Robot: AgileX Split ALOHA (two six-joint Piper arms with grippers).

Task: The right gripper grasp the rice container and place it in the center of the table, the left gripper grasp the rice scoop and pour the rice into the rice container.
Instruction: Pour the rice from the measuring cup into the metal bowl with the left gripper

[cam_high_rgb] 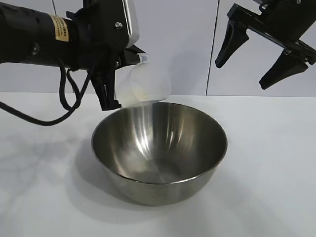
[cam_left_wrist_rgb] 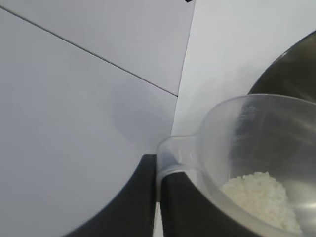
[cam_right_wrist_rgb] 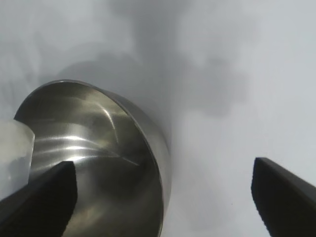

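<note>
The rice scoop [cam_high_rgb: 144, 83], a small frosted plastic cup, is tipped over the back rim of the rice container [cam_high_rgb: 159, 153], the wide shiny steel bowl sitting mid-table [cam_high_rgb: 44, 187]. The black left gripper [cam_high_rgb: 120, 79] is clamped tight on the scoop's handle. White rice [cam_left_wrist_rgb: 261, 200] heaps toward the cup's lip. Up on the right, the black right gripper [cam_high_rgb: 261, 57] hangs with fingers spread wide, holding nothing.
</note>
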